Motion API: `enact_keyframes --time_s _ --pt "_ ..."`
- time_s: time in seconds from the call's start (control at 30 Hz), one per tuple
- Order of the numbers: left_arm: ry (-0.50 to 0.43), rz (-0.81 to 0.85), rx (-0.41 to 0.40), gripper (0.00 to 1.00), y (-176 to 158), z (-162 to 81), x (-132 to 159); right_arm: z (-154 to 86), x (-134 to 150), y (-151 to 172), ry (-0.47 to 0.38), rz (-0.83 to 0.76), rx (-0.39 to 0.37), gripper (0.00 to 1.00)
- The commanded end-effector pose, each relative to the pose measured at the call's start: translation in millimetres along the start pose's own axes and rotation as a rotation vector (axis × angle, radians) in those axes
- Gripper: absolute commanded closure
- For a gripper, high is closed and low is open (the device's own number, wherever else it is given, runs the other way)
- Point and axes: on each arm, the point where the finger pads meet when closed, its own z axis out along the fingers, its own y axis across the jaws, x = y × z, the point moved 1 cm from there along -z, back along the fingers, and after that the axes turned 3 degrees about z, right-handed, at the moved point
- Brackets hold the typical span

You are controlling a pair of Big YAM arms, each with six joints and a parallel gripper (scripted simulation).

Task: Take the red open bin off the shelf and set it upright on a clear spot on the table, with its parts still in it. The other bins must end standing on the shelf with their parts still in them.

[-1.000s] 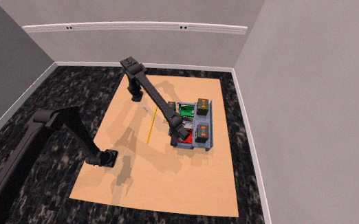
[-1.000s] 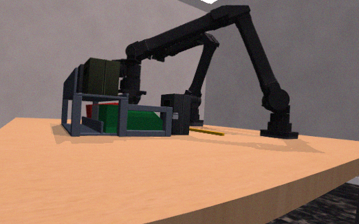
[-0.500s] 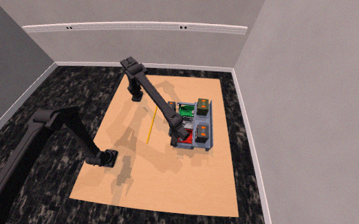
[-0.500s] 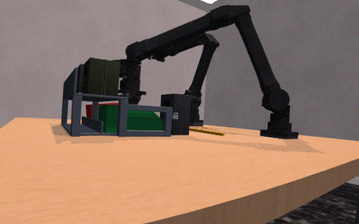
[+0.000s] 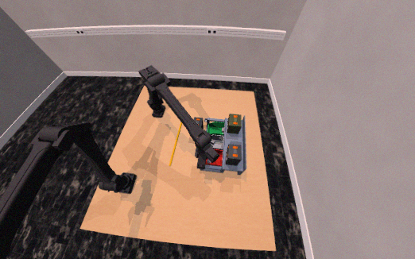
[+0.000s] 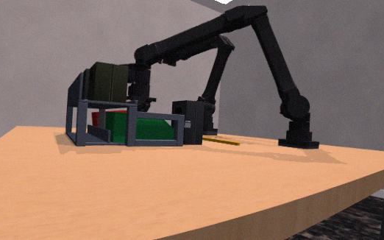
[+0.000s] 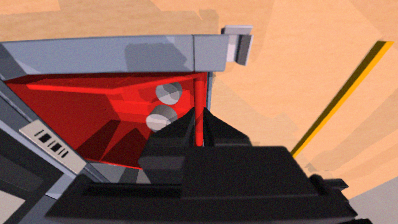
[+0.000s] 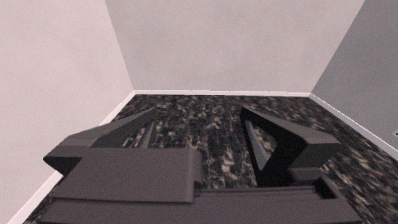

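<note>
The red open bin (image 5: 217, 160) (image 6: 98, 117) (image 7: 75, 107) sits at the near end of the lower level of the grey-blue shelf (image 5: 242, 159) (image 6: 79, 121) (image 7: 100, 55). Two grey cylindrical parts (image 7: 165, 105) lie inside it. My left gripper (image 5: 207, 160) (image 6: 143, 104) (image 7: 199, 111) reaches down into the shelf and is shut on the red bin's side wall. My right gripper (image 5: 129, 183) (image 8: 199, 111) is open and empty. It hangs at the table's left edge, far from the shelf, and faces the floor.
A green bin (image 5: 216, 127) (image 6: 152, 129) and a pale bin (image 5: 216, 142) share the lower level. Two dark olive boxes (image 5: 234, 122) (image 5: 234, 154) (image 6: 106, 82) stand on top. A dark box (image 5: 198, 121) (image 6: 189, 119) stands at the shelf's end. A yellow strip (image 5: 176, 144) (image 6: 220, 140) (image 7: 340, 97) lies on the table (image 5: 216, 214).
</note>
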Motion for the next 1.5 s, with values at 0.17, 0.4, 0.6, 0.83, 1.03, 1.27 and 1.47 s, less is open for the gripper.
enact_keyframes --time_s 0.17,0.4,0.6,0.83,1.03,1.27,1.47 --pt "-0.059 0.000 -0.086 1.00 32 -34 -16 -8 -13 -5 -0.016 0.016 0.006 0.00" --pt "-0.058 0.000 -0.083 1.00 31 -33 -16 -8 -13 -5 -0.016 0.016 0.006 0.00" --pt "-0.055 0.000 -0.080 1.00 29 -32 -15 -8 -13 -5 -0.016 0.016 0.006 0.00" --pt "-0.053 0.001 -0.077 1.00 28 -30 -13 -8 -13 -5 -0.016 0.016 0.006 0.00" --pt "-0.051 0.001 -0.074 1.00 27 -29 -13 -8 -13 -5 -0.016 0.016 0.006 0.00" --pt "-0.048 0.002 -0.071 1.00 26 -28 -12 -8 -13 -5 -0.016 0.016 0.006 0.00" --pt "-0.034 0.002 -0.052 1.00 18 -19 -6 -8 -13 -5 -0.016 0.016 0.006 0.00"
